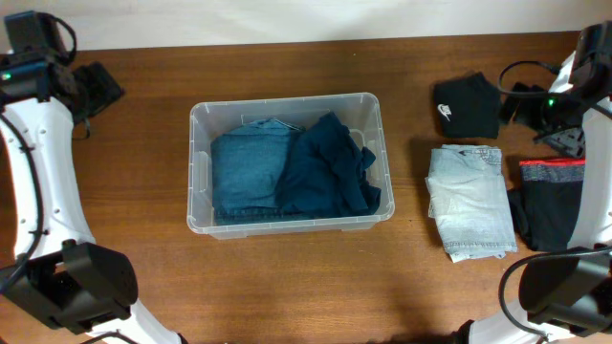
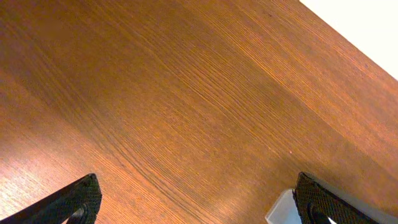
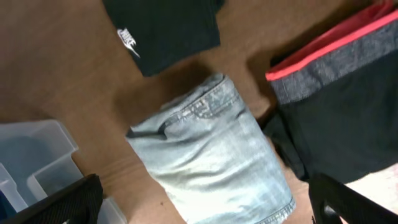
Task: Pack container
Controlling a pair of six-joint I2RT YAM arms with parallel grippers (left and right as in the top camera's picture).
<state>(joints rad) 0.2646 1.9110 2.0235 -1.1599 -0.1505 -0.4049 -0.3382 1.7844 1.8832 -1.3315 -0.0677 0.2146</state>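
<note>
The clear plastic container (image 1: 201, 119) stands mid-table and holds folded blue jeans (image 1: 244, 172) and a dark navy garment (image 1: 325, 167). Its corner shows in the left wrist view (image 2: 281, 210) and the right wrist view (image 3: 37, 158). Folded light denim shorts (image 1: 470, 201) (image 3: 211, 155) lie to its right. A black garment with a white logo (image 1: 467, 105) (image 3: 163, 28) lies behind them. A black garment with a red and grey band (image 1: 553, 196) (image 3: 336, 106) lies at the far right. My left gripper (image 2: 198, 202) is open and empty above bare wood at the far left. My right gripper (image 3: 205, 202) is open and empty, high above the light denim shorts.
The wooden table (image 1: 287, 287) runs to a white wall at the back. Black cables (image 1: 521, 81) hang by the right arm at the far right. The arm bases stand at the front corners (image 1: 76, 287) (image 1: 559, 287).
</note>
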